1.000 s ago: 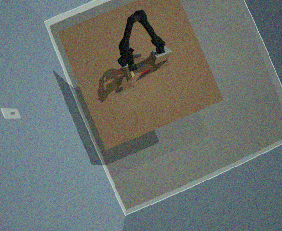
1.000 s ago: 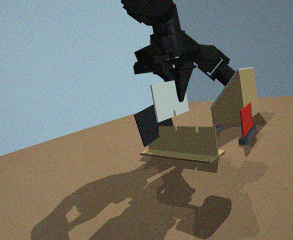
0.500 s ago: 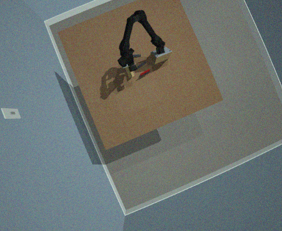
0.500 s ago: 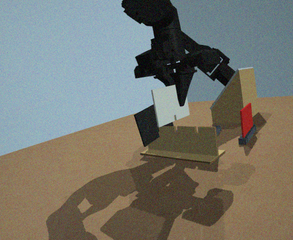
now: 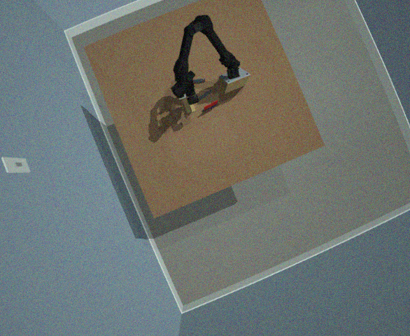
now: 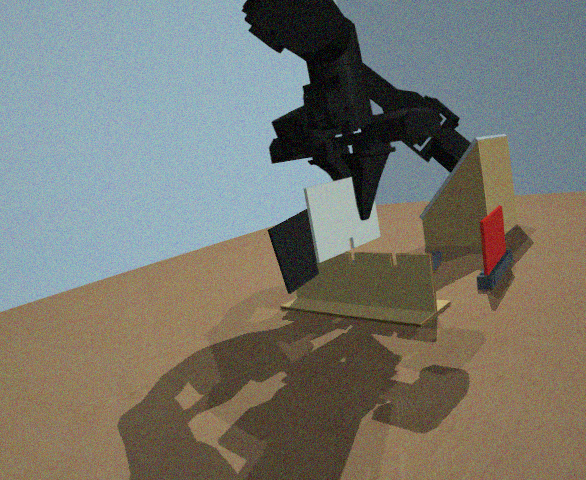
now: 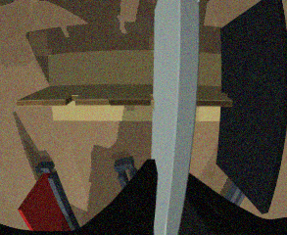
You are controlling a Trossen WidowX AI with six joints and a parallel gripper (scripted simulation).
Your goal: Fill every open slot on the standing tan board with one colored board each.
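Observation:
The tan board [image 6: 391, 284] [image 7: 128, 94] stands upright on its flat base. The black board [image 6: 292, 253] [image 7: 253, 108] sits crosswise at its left end in the exterior view. My gripper [image 6: 356, 198] [image 7: 171, 168] is shut on the white board [image 6: 332, 219] [image 7: 167, 73], held upright and crosswise above the tan board, notch down. In the exterior view the notch appears just above the middle slot; whether they touch cannot be told. The right slot there is empty. The red board [image 5: 210, 105] [image 6: 492, 240] [image 7: 44, 206] stands in its holder [image 6: 495, 272] [image 7: 60, 196].
An empty blue-grey holder [image 7: 124, 166] lies beside the red board's, and another holder [image 7: 236, 191] shows partly behind the black board. The arm's tan wedge mount [image 6: 453, 217] [image 5: 237, 85] stands behind the holders. A low pale wall [image 5: 127, 180] surrounds the area.

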